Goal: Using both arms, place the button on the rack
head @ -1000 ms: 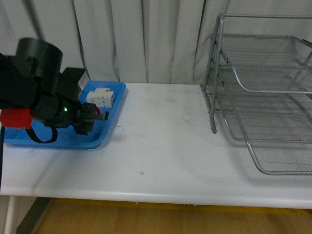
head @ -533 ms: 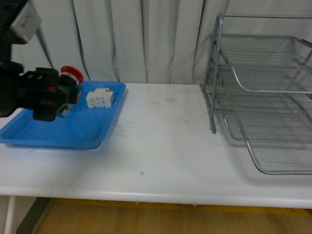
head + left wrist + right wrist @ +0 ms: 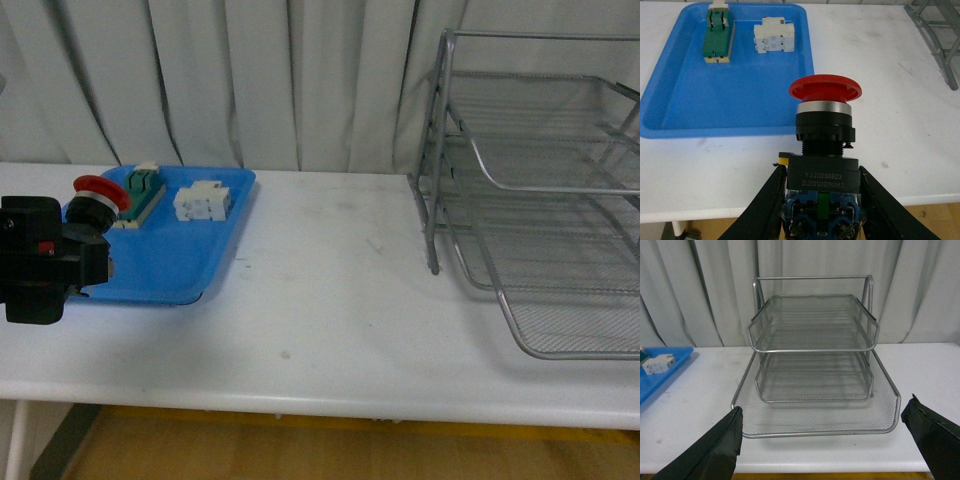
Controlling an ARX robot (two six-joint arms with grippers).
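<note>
- The pale curtain (image 3: 250, 80) hangs in folds behind the whole scene.
- The white table (image 3: 340, 290) runs across the front view and bears everything else.
- The rack (image 3: 570, 320), a silver three-tier wire-mesh tray with a tubular frame, stands on the right side of the table. In the right wrist view its open front faces the camera and all three tiers show nothing inside.
- The blue tray (image 3: 180, 265) lies on the left side of the table, well apart from the rack.
- The left gripper (image 3: 821, 200) sits at the far left of the front view, by the tray's near left corner. Its two black fingers (image 3: 765, 200) are pressed against the sides of the button's dark body, pinching it.
- The right gripper (image 3: 822, 445) faces the rack with its fingers (image 3: 715, 450) spread wide and nothing between them.
- The button (image 3: 825, 95) is held in the left gripper, clear of the table, with its red mushroom cap pointing away from the gripper. It is far from the rack.
- The green-topped beige block (image 3: 140, 188) lies at the far left of the tray.
- The white blocky component (image 3: 203, 200) lies just beside it, also on the tray.
</note>
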